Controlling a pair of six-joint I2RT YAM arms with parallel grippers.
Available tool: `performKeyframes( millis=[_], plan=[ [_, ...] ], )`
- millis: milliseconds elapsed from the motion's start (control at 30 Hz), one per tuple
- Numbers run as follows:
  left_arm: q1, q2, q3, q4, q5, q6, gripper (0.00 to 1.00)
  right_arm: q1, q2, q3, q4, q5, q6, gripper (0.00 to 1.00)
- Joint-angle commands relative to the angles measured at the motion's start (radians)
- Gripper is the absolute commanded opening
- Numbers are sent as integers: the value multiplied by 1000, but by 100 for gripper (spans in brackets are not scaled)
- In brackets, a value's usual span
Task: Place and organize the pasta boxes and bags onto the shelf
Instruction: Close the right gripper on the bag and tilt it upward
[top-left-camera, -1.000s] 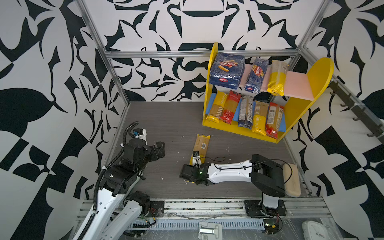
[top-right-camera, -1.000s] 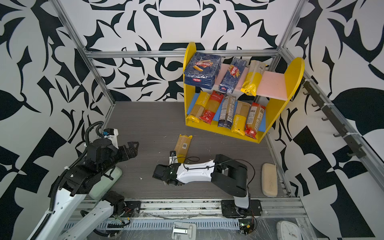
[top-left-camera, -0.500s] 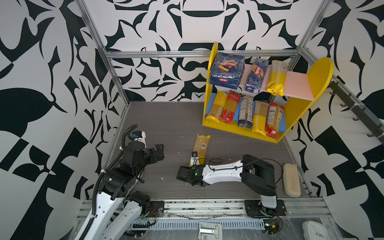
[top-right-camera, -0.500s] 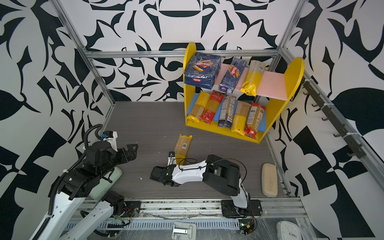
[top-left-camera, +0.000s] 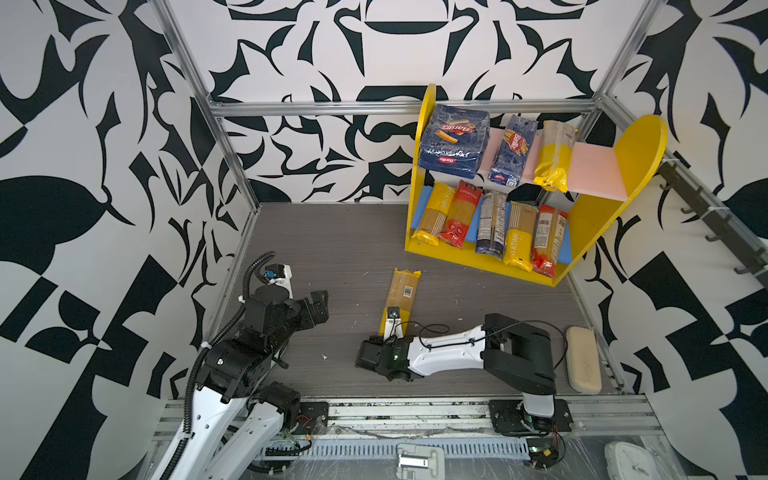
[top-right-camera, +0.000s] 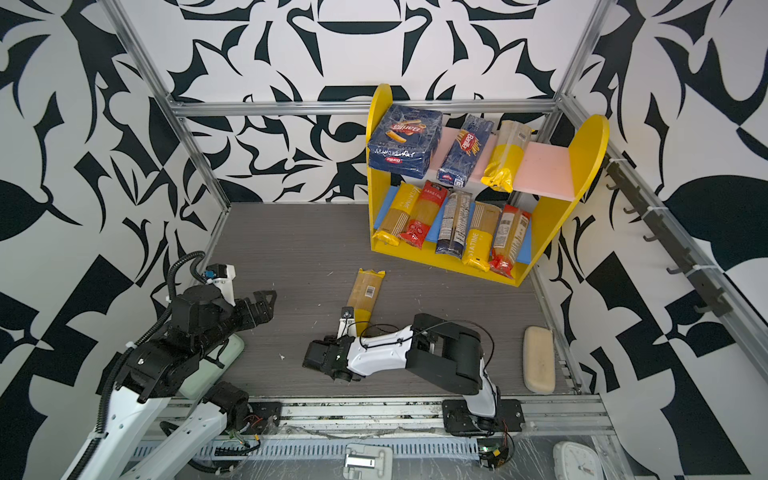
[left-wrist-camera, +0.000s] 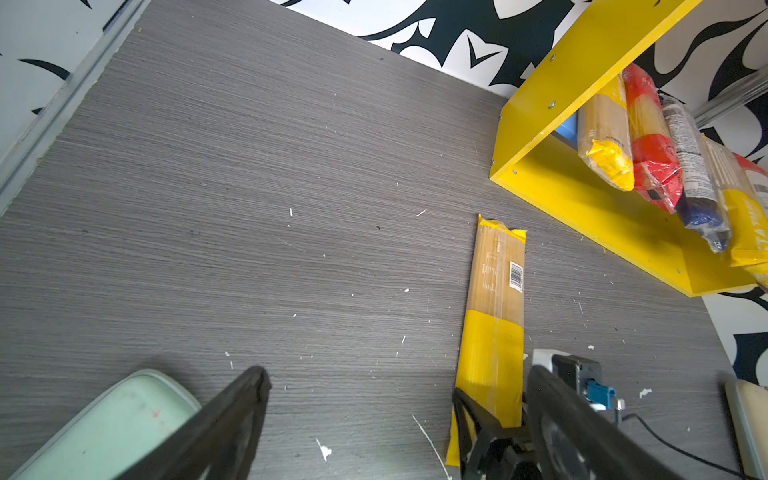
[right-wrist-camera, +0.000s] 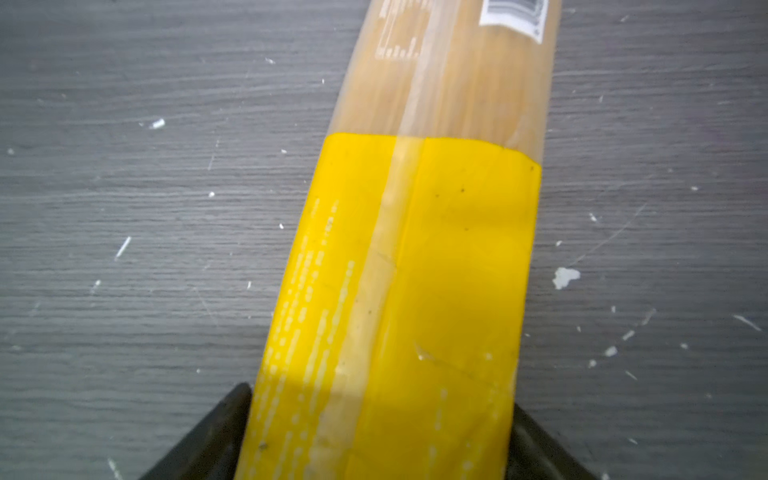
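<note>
Take 12 o'clock as the far wall. Your shelf (top-left-camera: 636, 153) stands on the table (top-left-camera: 332, 232) at 2 o'clock, in the far right corner. On its upper board (top-left-camera: 590, 166), left to right, you have the wide pasta box (top-left-camera: 453, 141), the narrow pasta box (top-left-camera: 513, 151) and a lone bag (top-left-camera: 552, 153). On the lower board (top-left-camera: 424, 199), five bags (top-left-camera: 490, 224) lie side by side. A loose bag (top-left-camera: 401, 295) lies near the table's middle, in front of the shelf, pointing to 12 o'clock. Its near end sits between the fingers of your right pincer (right-wrist-camera: 380, 401). Your left pincer (top-left-camera: 318, 309) hangs at 9 o'clock, well left of that bag. One pad (top-right-camera: 212, 365) lies under your left arm at 8 o'clock, and a second pad (top-left-camera: 584, 359) lies at 4 o'clock.
</note>
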Motion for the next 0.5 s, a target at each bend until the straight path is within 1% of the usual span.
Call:
performKeyframes(
  millis=[0,67,100,133,167,233,267,333,467],
  plan=[
    [5,-14,-11,-1,21,-1,99,-8,77,-107,0,-196,86,71],
    [4,-19,-14,2,19,-4,99,-1,63,-118,2,-193,82,49],
    [5,-20,-14,4,19,-5,99,4,56,-120,-1,-187,81,44],
    [5,-20,-15,7,18,-7,99,9,48,-124,-7,-179,83,42],
    [5,-18,-15,8,16,-10,99,14,42,-127,-10,-175,82,37],
    [5,-16,-15,7,15,-14,99,17,34,-132,-12,-173,83,22],
    [4,-16,-14,7,14,-14,99,17,33,-134,-11,-175,85,13],
    [5,-15,-13,3,14,-14,99,17,33,-133,-11,-175,83,0],
    [5,-27,-14,-8,15,-18,99,17,37,-118,-5,-176,62,0]
  ],
)
